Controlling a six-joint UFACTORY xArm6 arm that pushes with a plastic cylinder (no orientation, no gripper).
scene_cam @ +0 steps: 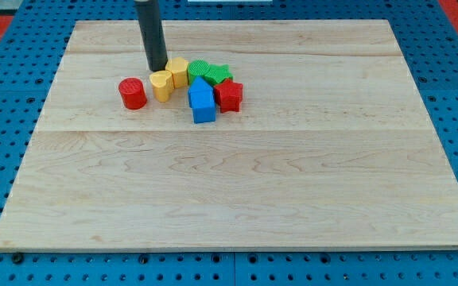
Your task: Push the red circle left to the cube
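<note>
The red circle (133, 93) is a short red cylinder standing apart at the left of a cluster of blocks in the upper left part of the wooden board (237, 199). The blue cube-like block (202, 101) lies at the cluster's lower middle, right of the red circle, with a yellow block between them. My tip (157, 67) rests on the board just above the yellow heart-shaped block (161, 85), up and to the right of the red circle and not touching it.
The cluster also holds a yellow hexagon-like block (178, 71), a green round block (199, 71), a green star (219, 75) and a red star (229, 95). A blue pegboard (6, 119) surrounds the board.
</note>
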